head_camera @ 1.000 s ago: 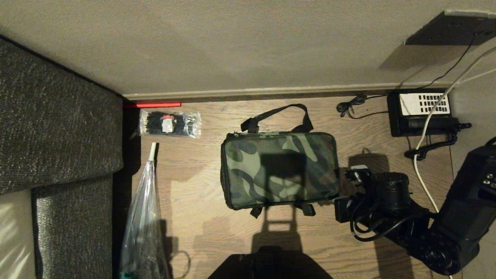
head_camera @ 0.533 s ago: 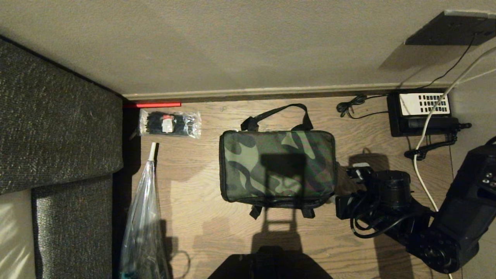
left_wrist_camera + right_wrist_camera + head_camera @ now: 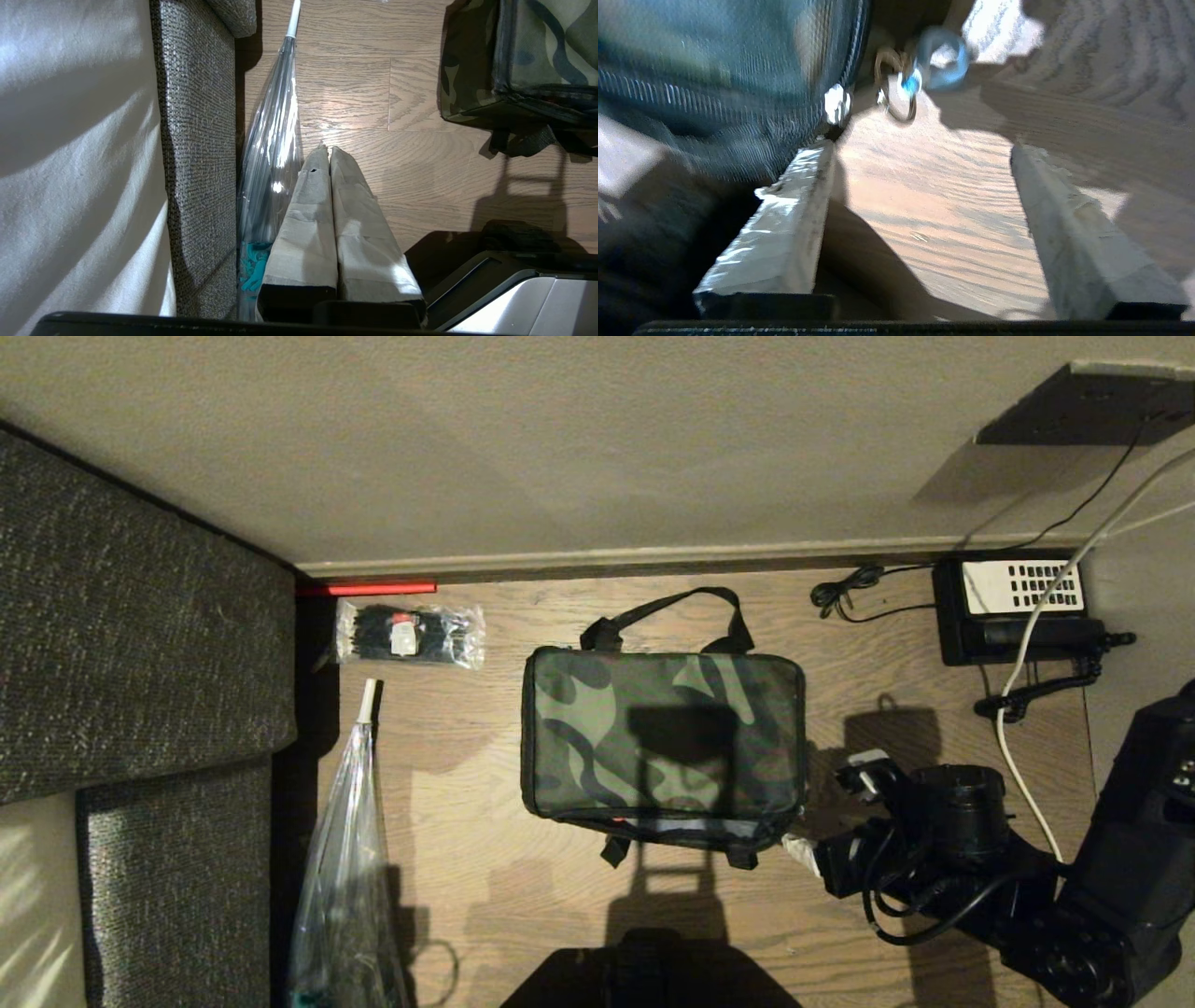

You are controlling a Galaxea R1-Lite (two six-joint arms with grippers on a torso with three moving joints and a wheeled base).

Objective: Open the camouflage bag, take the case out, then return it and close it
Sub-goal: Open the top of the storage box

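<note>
Right wrist view | right gripper (image 3: 920,219) gaping empty beside camouflage bag (image 3: 663,733) zipper pull (image 3: 896,93) | closing finishing — next: withdrawing clear.

Camouflage bag (image 3: 663,733) lies mid-floor — ties packet (image 3: 411,635) left, desk phone (image 3: 1013,607) right.

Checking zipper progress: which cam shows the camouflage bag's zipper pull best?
Right wrist view: zipper pull hangs just past the open right gripper. Head view shows the whole camouflage bag, pull indiscernible; left wrist only a corner.
</note>
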